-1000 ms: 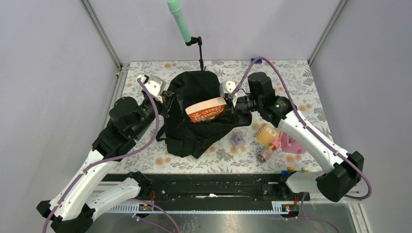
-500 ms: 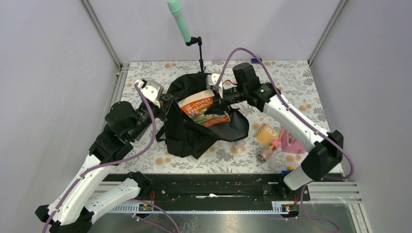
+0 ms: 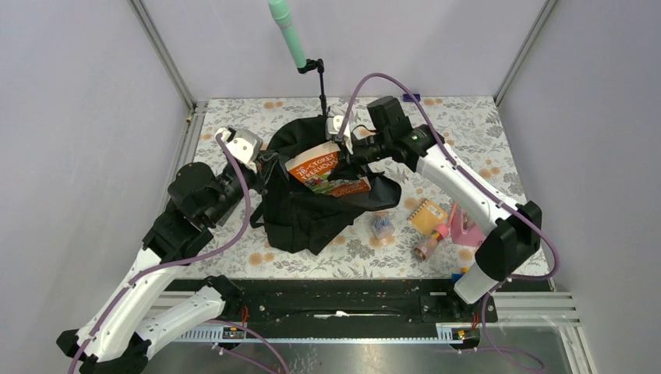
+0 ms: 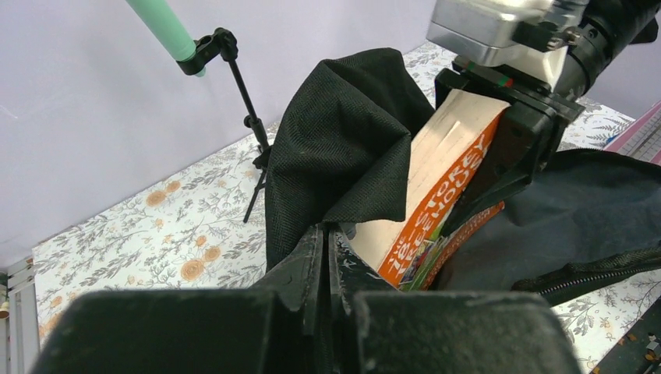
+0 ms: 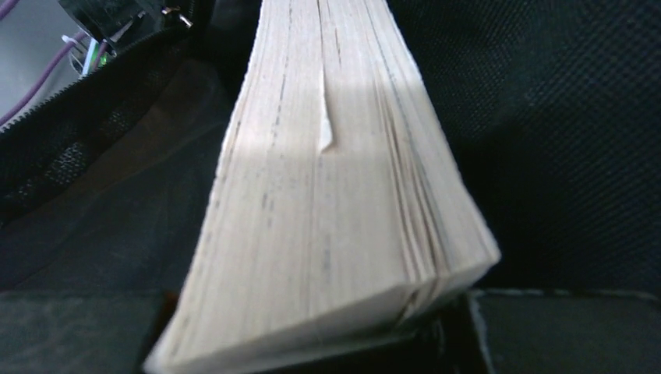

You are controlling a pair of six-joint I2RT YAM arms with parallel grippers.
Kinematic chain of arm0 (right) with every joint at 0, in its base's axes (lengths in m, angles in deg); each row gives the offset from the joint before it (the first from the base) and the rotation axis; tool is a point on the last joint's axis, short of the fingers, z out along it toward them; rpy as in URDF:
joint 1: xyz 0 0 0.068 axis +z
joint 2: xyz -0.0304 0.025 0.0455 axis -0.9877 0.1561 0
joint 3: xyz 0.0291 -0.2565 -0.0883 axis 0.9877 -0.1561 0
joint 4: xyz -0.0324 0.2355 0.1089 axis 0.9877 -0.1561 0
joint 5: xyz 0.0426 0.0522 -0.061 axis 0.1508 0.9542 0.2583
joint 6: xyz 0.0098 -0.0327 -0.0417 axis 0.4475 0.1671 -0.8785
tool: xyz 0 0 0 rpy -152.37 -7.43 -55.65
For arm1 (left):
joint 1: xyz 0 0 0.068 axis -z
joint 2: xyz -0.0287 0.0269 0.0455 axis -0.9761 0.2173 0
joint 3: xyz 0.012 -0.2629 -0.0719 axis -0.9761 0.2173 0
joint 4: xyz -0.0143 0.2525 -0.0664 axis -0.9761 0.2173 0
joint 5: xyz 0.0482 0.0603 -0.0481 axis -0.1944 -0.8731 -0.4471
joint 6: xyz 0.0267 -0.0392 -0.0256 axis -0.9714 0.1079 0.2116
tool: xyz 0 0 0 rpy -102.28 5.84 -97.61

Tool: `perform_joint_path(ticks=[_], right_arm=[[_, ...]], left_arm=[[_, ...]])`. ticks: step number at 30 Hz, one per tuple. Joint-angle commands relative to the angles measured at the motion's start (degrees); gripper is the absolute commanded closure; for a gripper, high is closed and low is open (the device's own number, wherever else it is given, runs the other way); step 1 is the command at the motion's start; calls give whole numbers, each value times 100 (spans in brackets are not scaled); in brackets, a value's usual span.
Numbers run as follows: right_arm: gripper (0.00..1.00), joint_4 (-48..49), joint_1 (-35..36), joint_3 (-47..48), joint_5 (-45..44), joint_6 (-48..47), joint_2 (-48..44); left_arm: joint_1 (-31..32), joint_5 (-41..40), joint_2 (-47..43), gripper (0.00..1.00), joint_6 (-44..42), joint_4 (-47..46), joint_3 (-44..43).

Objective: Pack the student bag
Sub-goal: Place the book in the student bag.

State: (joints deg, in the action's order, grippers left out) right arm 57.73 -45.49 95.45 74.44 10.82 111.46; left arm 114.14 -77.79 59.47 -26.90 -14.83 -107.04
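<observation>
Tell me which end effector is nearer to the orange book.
Right. The right end effector is clamped on the orange book over the student bag; the left end effector pinches the bag's edge beside it.

Black student bag (image 3: pixel 300 222) lies slumped, mouth open.

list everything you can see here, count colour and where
student bag: 1, black, table centre, mouth open
book: 1, orange cover, tilted, partly inside the bag's mouth
spiral notebook: 1, orange-tan, right of the bag
pink object: 1, pink, right of the notebook, too small to name
small bluish item: 1, between bag and notebook
pole on stand: 1, mint green on black, behind the bag
table cover: 1, floral grey and orange
left arm: 1, black and white, jaws shut on the bag's edge
right arm: 1, black and white, jaws shut on the book
</observation>
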Motion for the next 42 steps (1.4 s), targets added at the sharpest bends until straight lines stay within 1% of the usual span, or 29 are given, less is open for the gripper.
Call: perform_joint_path(ticks=[1,4,6,8,10,12,15,21,26,29,30,33,36,38,39,42], right_arm=[[100,-1373,98,622,-487,-437,294],[100,-1127,235,-145,-1149,-360,-134],[100,-893,249,-596,-1300,-222,-526],[100,-844,245,-821,-1398,-138,-854],[100,-999,275,-838,-1555,-156,-1008],[100,-1315,338,-665,-1715,-271,-944],[100,-1718,528,-288,-1897,-439,-509],[100,-2441,1155,446,-2319,-693,442],[100,-2430,1511,471,-2510,-758,646],[99,-1962,1732,278,-2922,-792,649],[90,-1633,1753,136,-3052,-710,577],[59,-570,1760,-420,-3408,-510,121],[44,321,1756,-850,-3627,-417,-419],[28,658,1753,-1044,-3736,-310,-743],[22,716,1755,-1089,-3780,-287,-853],[20,729,1756,-1047,-3999,-77,-1100]], left_arm=[[-33,-14,-60,100,-92,-338,-37],[-33,-187,-52,100,-78,-304,-122],[-39,-278,-32,100,-49,-282,-152],[-46,-374,9,100,-29,-239,-196],[-52,-473,43,100,-3,-196,-234],[-61,-502,45,100,17,-197,-252],[-65,-403,3,100,29,-219,-222],[-75,-305,-29,100,-22,-230,-187],[-74,-216,-36,100,-12,-293,-177],[-88,-44,-12,100,56,-322,-175],[-83,-19,-7,100,75,-323,-172],[-83,-47,1,100,89,-314,-149],[-83,-89,3,100,89,-319,-130],[-83,-98,14,100,90,-336,-130],[-87,-99,24,100,90,-339,-134],[-83,-114,37,100,90,-332,-136]])
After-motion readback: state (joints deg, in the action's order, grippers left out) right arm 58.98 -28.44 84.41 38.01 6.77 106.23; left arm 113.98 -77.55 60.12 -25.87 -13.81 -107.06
